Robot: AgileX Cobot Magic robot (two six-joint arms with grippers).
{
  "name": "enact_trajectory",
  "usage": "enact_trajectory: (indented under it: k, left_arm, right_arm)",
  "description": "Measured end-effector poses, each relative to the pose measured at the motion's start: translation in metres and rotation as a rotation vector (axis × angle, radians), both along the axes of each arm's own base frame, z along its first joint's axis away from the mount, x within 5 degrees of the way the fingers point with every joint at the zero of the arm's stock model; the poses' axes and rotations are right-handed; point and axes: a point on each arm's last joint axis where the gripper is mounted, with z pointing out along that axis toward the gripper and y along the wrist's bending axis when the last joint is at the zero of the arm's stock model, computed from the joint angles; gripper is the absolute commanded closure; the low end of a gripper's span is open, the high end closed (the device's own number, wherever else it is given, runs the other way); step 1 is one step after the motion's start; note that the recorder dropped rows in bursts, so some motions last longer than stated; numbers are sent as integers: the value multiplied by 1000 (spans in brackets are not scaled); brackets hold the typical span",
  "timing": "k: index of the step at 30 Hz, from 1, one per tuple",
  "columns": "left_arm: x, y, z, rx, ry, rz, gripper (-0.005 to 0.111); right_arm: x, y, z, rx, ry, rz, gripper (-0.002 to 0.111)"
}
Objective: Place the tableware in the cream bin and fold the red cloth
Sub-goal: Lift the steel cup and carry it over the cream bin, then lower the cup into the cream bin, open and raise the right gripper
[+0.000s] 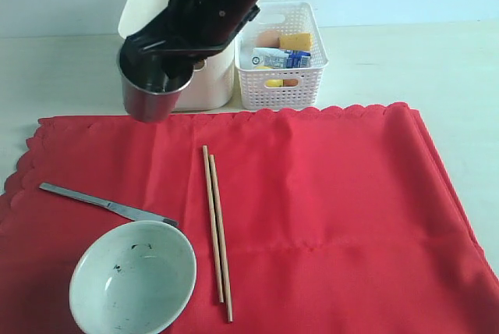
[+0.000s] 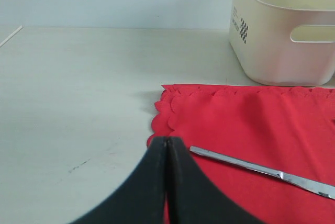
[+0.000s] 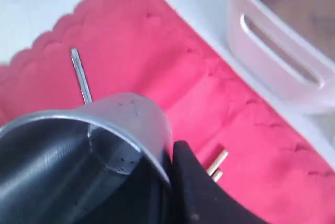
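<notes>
My right gripper is shut on the rim of the steel cup, one finger inside and one outside, and holds it in the air in front of the cream bin. In the right wrist view the cup fills the foreground, gripped at its rim by the gripper. On the red cloth lie the chopstick pair, the knife and the pale speckled bowl. My left gripper is shut and empty, raised and facing the cloth's scalloped corner, near the knife.
A white lattice basket with food items and a carton stands right of the cream bin. Something brown shows inside the bin. Bare pale table stretches beyond the cloth's corner.
</notes>
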Motion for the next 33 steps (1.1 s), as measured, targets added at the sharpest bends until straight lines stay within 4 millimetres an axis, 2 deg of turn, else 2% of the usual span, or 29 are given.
enact_trajectory:
  k: [6, 9, 15, 18, 22, 26, 30, 33]
  left_arm:
    - [0, 0, 0, 0, 0, 0, 107]
    - [0, 0, 0, 0, 0, 0, 107]
    - [0, 0, 0, 0, 0, 0, 107]
    - [0, 0, 0, 0, 0, 0, 107]
    - [0, 0, 0, 0, 0, 0, 107]
    - [0, 0, 0, 0, 0, 0, 107]
    - [0, 0, 0, 0, 0, 0, 107]
    - [0, 0, 0, 0, 0, 0, 107]
  right_arm:
    - [8, 3, 33, 66, -88, -47, 108]
    - [19, 3, 55, 103, -200, -112, 108]
    - [29, 1, 69, 124, -335, -175, 108]
    - [40, -2, 64, 126, -364, -211, 108]
    - [61, -8, 38, 125, -305, -300, 108]
    - [77, -16, 24, 151, -293, -370, 108]
    - [88, -19, 9, 152, -280, -404, 108]
    - [96, -18, -10, 144, -264, -417, 108]
